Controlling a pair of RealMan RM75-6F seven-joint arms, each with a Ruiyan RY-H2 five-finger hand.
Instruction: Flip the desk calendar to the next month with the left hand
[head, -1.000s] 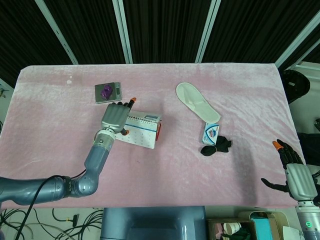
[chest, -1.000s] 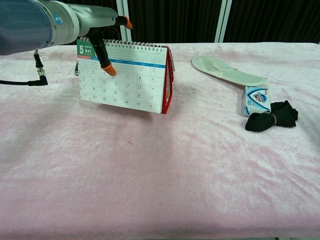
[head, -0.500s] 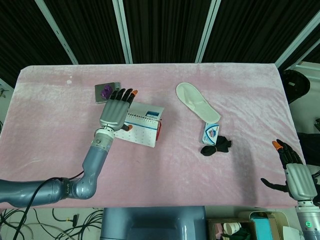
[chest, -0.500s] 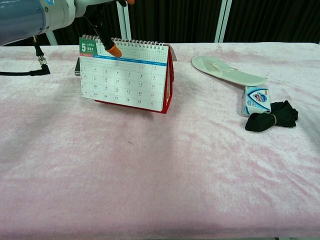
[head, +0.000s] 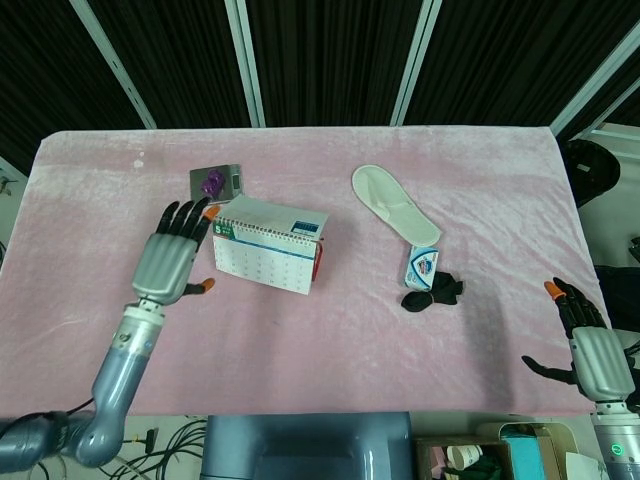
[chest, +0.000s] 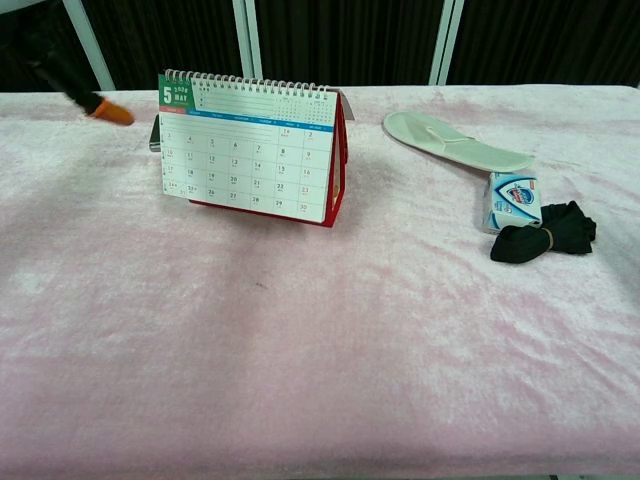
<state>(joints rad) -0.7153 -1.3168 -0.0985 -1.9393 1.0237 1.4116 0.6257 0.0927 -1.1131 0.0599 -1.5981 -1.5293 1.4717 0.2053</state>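
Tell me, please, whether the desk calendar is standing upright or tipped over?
Upright: the desk calendar stands on its red base, May page facing the chest camera, spiral binding on top.

Desk calendar mid-table, scale behind it, slipper right, box nearer.

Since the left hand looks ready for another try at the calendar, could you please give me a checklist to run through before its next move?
1. Left hand free of any load: ok, fingers spread, holding nothing.
2. Left hand clear of the desk calendar: ok, it sits to the calendar's left with a gap in the head view.
3. Calendar standing upright on its red base: ok.
4. Page to flip: ok, the front sheet reads 5 MAY, and a page lies turned over the back.
5. Spiral binding reachable: ok, nothing covers the top edge; the small scale lies behind it, apart.
6. Right hand out of the way: ok, open at the table's near right corner.
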